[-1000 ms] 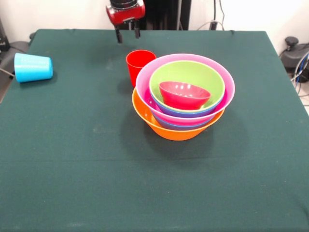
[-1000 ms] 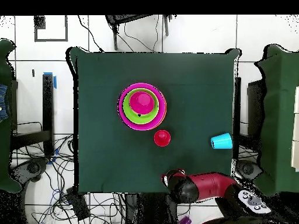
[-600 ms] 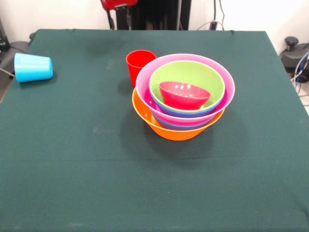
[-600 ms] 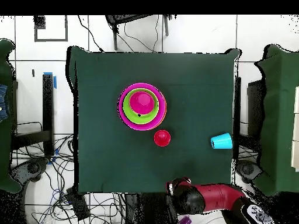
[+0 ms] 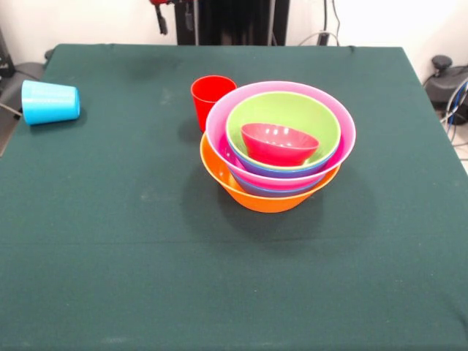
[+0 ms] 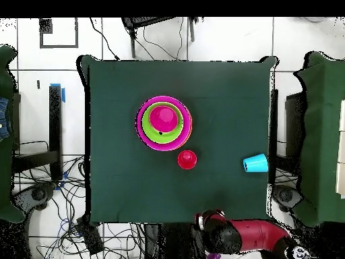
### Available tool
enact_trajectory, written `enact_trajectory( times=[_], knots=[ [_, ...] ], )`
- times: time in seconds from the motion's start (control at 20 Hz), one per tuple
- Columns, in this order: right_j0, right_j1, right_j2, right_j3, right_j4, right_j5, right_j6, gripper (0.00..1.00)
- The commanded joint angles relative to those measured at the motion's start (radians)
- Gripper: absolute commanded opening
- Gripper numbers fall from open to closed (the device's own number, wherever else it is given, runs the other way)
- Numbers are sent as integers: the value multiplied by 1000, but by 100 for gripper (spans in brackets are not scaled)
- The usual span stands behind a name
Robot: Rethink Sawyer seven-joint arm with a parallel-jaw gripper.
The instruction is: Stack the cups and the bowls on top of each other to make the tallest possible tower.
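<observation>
The red cup (image 5: 211,99) stands upright at the tower's (image 5: 278,146) ten o'clock, not touching it; light, stiff, probably slippery, best pinched across its rim, and the gripper is open.

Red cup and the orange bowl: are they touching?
Apart. The overhead view shows a strip of green cloth between the red cup and the orange bowl; the front view overlaps them and cannot settle it.

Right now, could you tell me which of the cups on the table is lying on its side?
The light blue cup near the table's edge is lying on its side; the red cup stands upright beside the tower.
</observation>
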Motion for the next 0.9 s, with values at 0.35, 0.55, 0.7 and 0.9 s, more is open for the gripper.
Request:
enact_trajectory(
  times=[0.35,0.55,0.7,0.9],
  knots=[
    [89,15,66,-200,153,262,25,100],
    [70,28,89,-210,163,269,8,100],
    [40,15,107,-153,153,210,19,100],
    [31,-49,67,4,59,36,71,100]
  ],
)
